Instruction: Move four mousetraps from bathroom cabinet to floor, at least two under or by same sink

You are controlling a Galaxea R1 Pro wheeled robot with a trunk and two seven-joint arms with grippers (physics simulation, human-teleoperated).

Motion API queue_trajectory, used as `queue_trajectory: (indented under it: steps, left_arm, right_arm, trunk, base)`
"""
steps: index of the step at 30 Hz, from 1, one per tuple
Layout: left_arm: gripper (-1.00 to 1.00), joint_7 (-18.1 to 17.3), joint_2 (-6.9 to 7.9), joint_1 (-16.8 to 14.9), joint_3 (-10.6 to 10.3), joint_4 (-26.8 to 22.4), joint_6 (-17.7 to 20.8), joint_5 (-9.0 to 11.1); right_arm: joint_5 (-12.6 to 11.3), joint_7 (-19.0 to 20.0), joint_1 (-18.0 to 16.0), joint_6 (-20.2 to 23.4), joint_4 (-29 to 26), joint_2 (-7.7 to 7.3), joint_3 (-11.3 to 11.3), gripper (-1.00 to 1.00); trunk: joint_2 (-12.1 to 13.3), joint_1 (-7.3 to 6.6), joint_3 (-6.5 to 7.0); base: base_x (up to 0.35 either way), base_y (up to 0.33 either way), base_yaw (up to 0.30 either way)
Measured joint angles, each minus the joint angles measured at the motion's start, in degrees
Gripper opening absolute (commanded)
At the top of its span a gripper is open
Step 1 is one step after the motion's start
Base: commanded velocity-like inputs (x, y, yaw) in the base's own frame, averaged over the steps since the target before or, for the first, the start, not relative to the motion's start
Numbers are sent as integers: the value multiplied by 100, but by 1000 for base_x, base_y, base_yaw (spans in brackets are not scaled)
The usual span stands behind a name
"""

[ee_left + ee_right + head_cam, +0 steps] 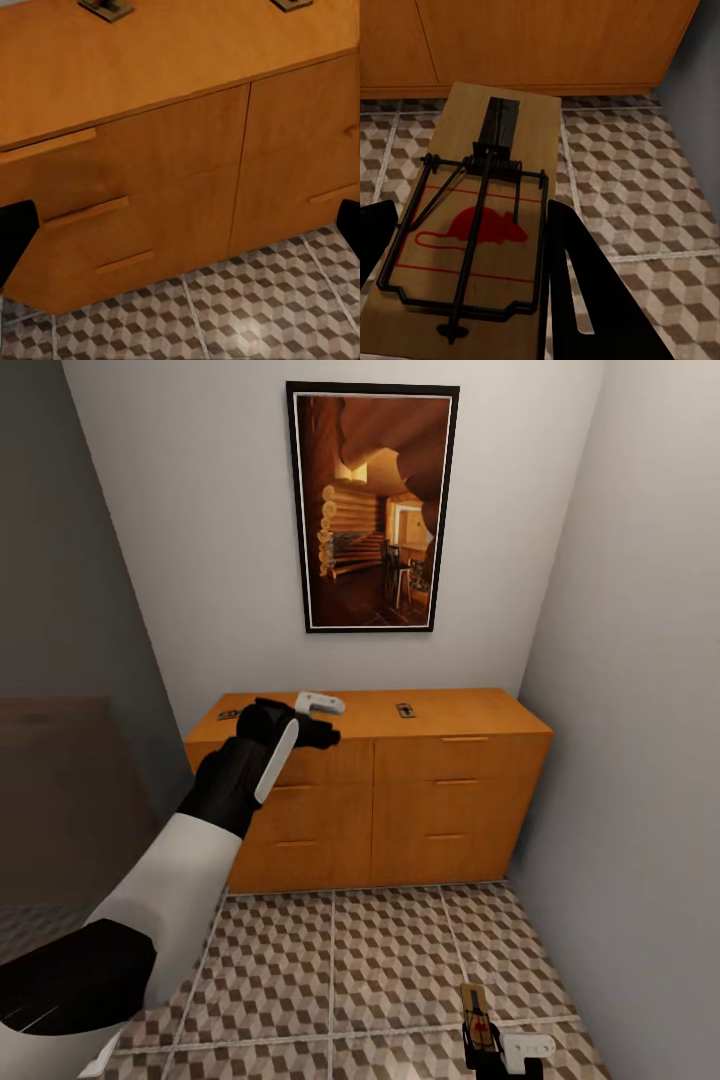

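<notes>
Your right claw point(487, 1050) is clamped on a small flat tan wooden mousetrap with dark wire and a red mouse print point(480, 217), one black finger point(585, 292) pressed against each long edge of the board. You hold that trap low over the cube-patterned brown, beige and white tiled bathroom floor point(380, 960), in front of the low orange-brown wooden cabinet with six drawers point(440, 800); its long axis runs toward the cabinet front, the wire bail end nearest your wrist and the plain dark-plated end pointing away. Your left claw point(318, 720) is raised at the front edge of the cabinet's top, its black fingers point(16, 236) spread wide apart with nothing between them. On that top, two more tiny tan mousetraps lie flat and well apart: one near the left end point(228, 714), just beside your left wrist, and one near the middle point(405, 710).
</notes>
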Motion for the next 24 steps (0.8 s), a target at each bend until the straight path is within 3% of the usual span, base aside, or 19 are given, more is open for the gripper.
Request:
queue_trajectory:
  steps: [6, 24]
  left_arm:
    - [100, -2, 29, -2, -85, -118, 2, 3]
    - [100, 3, 25, -2, -100, -74, -1, 11]
  right_arm:
    - [0, 0, 0, -1, 0, 5, 0, -100]
    - [-3, -10, 0, -1, 0, 13, -1, -100]
  trunk:
    - [0, -2, 0]
    - [0, -3, 0]
  base:
    - [110, 0, 0]
    - [320, 0, 0]
